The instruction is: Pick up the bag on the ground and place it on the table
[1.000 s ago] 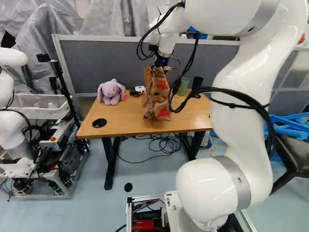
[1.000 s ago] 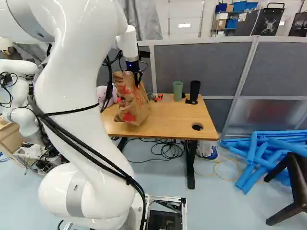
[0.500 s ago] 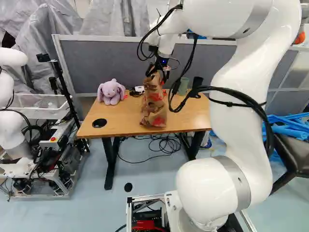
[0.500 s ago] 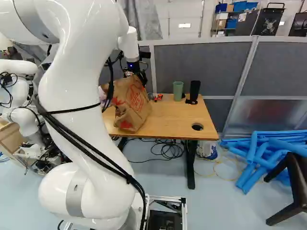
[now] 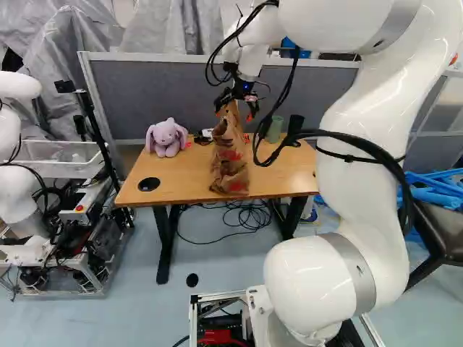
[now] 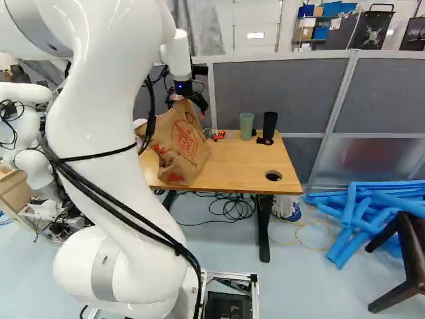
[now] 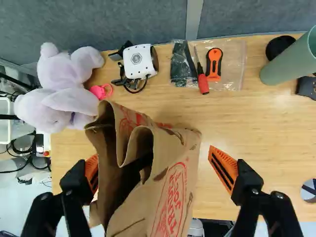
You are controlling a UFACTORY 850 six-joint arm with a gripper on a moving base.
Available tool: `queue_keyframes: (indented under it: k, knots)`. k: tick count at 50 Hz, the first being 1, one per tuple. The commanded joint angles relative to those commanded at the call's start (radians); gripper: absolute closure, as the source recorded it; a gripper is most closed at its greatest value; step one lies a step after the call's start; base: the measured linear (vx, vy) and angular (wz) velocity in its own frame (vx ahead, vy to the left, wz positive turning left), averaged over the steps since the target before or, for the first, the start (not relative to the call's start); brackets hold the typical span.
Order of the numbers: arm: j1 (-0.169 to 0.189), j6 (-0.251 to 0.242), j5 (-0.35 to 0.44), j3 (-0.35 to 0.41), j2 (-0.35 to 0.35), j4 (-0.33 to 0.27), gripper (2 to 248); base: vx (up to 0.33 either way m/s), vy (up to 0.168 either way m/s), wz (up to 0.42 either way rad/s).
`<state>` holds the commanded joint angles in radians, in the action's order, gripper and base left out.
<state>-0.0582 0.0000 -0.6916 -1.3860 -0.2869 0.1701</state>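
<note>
Item: one brown paper bag with red print [image 5: 230, 166], standing on the light wood-topped table [image 6: 246, 159] near its front edge, mouth agape. Item: one black two-fingered gripper with orange pads [image 5: 236, 114], which we hold over the bag, its fingers spread wide. The bag's top lies between them; one finger is right beside the paper, contact uncertain to us, the other stands apart from it.

Also on the table, we count one lilac plush rabbit [image 5: 166, 137], one pink ring-shaped piece [image 7: 101, 91] beside it, one white-and-black device [image 7: 139, 60], one red-handled screwdriver [image 7: 203, 81] and one orange-and-black tool [image 7: 214, 64] at a clear plastic packet [image 7: 236, 64], one green cup [image 6: 246, 126] and one black cup [image 6: 269, 125]. At the left of the left base view: another robot, white [image 5: 18, 173].
</note>
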Motion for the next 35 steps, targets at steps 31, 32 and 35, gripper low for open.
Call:
queue_keyframes:
  k: [31,32,35]
  knots:
    - [0.000,0.000,0.000,-0.008,0.064,0.000,3,0.000,0.000,0.000]
    - [0.000,0.000,0.000,-0.009,0.066,0.000,3,0.000,0.000,0.000]
    - [0.000,0.000,0.000,-0.010,0.072,0.000,3,0.000,0.000,0.000]
